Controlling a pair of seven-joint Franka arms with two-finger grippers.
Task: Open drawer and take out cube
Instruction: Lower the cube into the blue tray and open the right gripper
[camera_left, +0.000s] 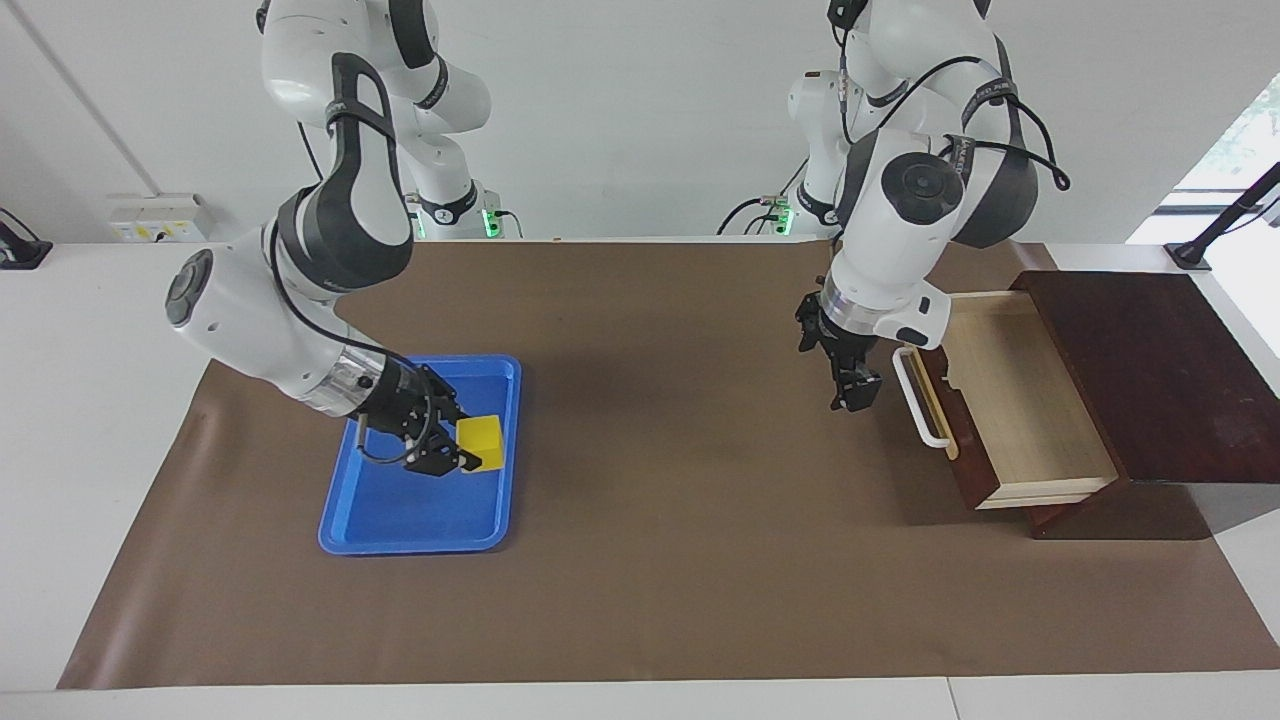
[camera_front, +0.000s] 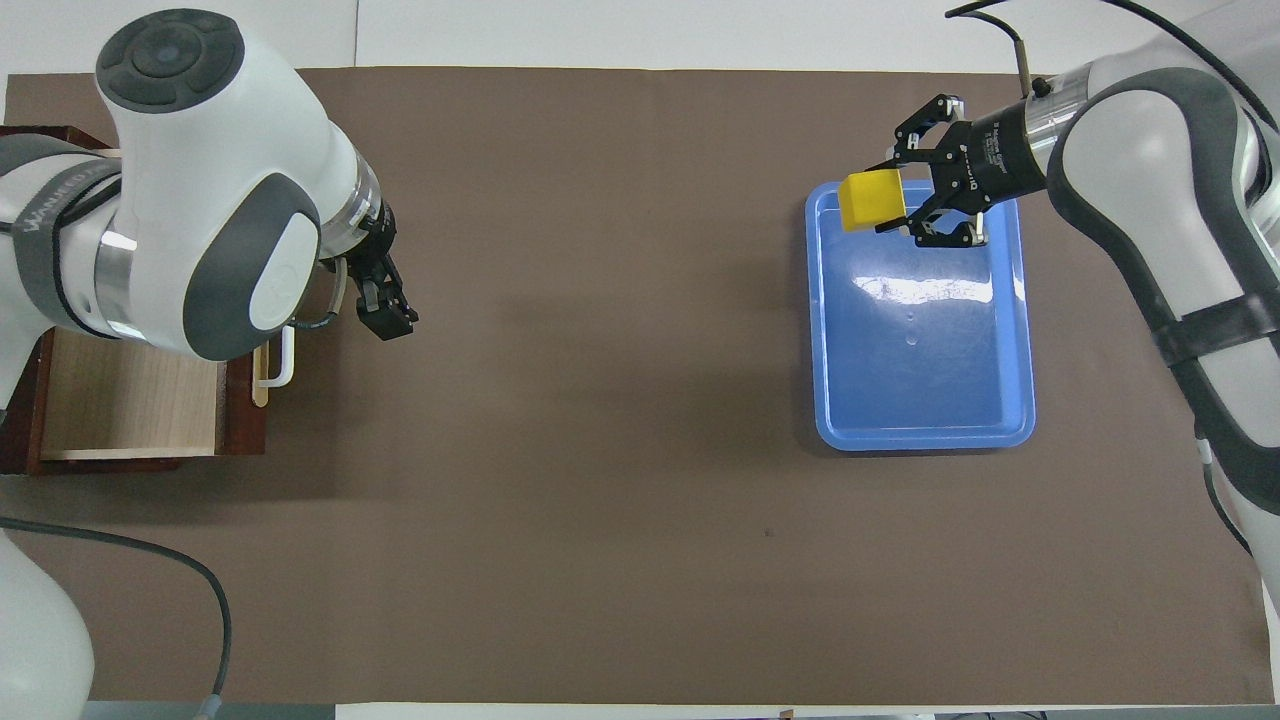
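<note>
The right jaws (camera_left: 462, 455) grip the cube (camera_left: 479, 443) over the blue tray (camera_left: 420, 520). The left jaws (camera_left: 855, 392) hang empty and parted just beside the open drawer (camera_left: 1010, 400).

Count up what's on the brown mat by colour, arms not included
Yellow: 0, the small solid yellow cube is held in the air
Blue: 1, the flat blue plastic tray
Dark reddish-brown: 1, the wooden box with its open drawer
Total: 2

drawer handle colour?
White, on the drawer front's handle; clearest in the facing view.
</note>
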